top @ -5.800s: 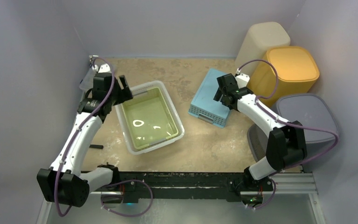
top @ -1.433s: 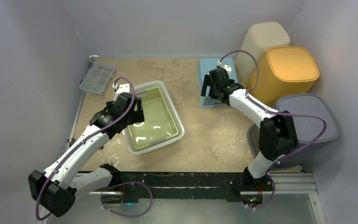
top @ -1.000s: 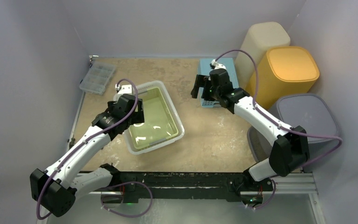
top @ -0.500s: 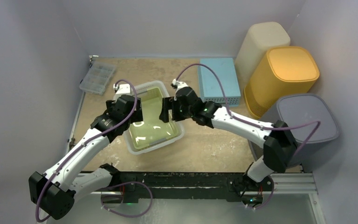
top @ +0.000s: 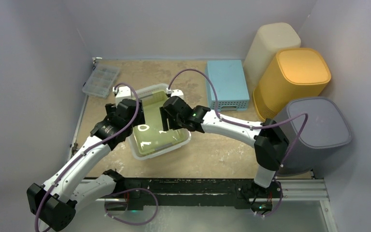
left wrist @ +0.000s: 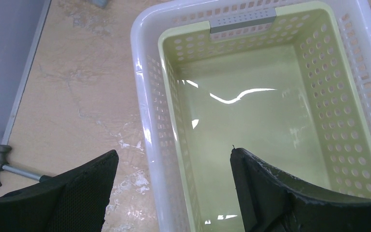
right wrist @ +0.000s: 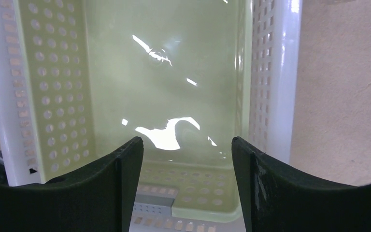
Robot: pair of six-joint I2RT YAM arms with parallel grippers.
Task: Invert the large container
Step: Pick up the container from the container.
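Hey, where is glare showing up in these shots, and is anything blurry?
Top external: small white reflections on the glossy floor of the green inner basket, lighting otherwise even. Left wrist: a bright curved streak across that floor, image sharp. Right wrist: a larger blown-out patch there; the right gripper's fingers are dark with little detail.

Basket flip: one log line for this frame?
phase: pre-grasp | basket: upright, open side up | left gripper: open, straddling one side wall | right gripper: open, over the inside | flip: not started
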